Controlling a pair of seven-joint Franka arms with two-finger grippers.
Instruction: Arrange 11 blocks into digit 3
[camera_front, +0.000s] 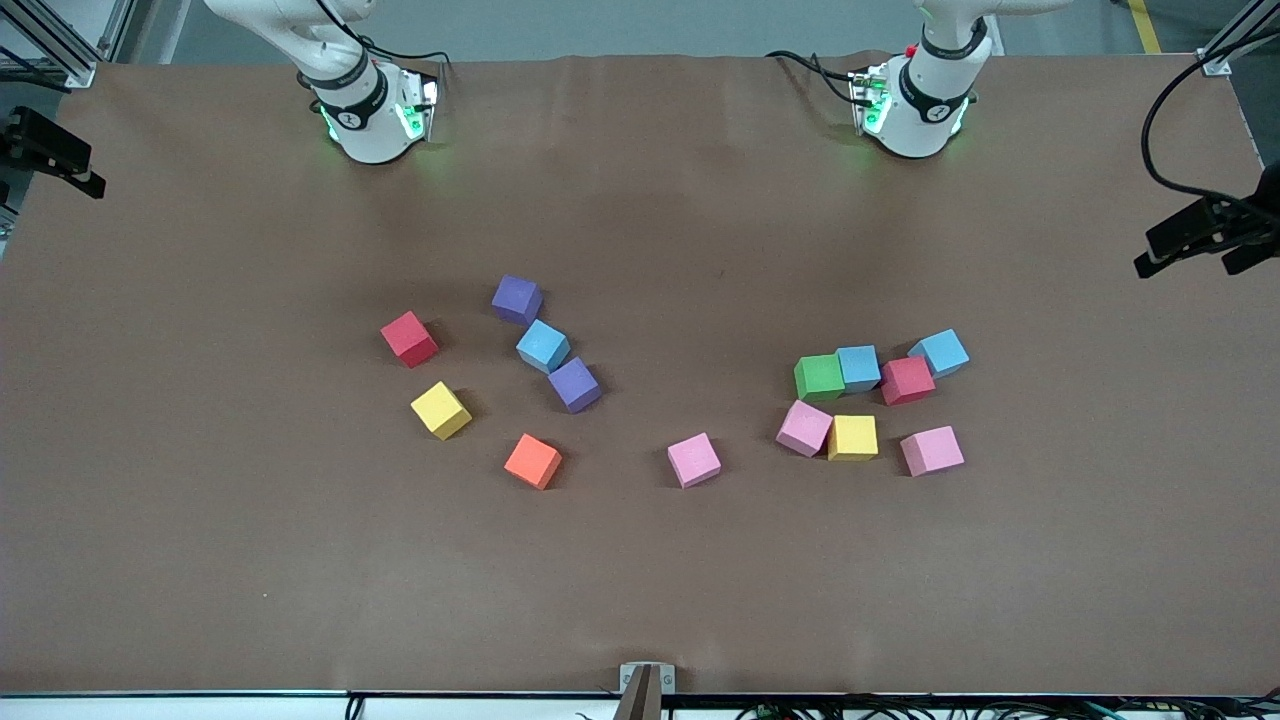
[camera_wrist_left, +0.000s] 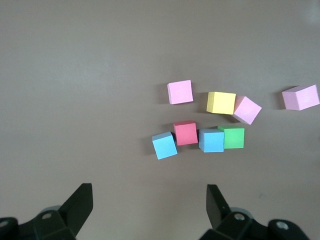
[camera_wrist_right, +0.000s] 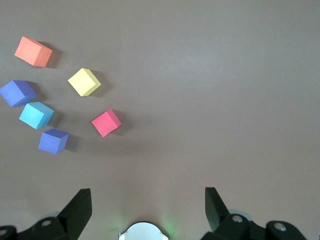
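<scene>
Brown worktop (camera_front: 640, 580) in the front view carries two scattered groups of blocks (camera_front: 870, 400), one toward each arm's end; the left wrist view shows the left gripper (camera_wrist_left: 150, 207) released, the right wrist view the right gripper (camera_wrist_right: 148, 210) released, the left arm moving, the right arm waiting.

This is a robotics lab. Two white robot arms are mounted by their bases (camera_front: 375, 115) along one edge of a wide table covered with a brown mat (camera_front: 640, 560), with aluminium frame rails (camera_front: 55, 45) at the corners. Black grippers reach in from the table's ends, cables (camera_front: 1165, 130) trail over its edges, and the floor is grey.
</scene>
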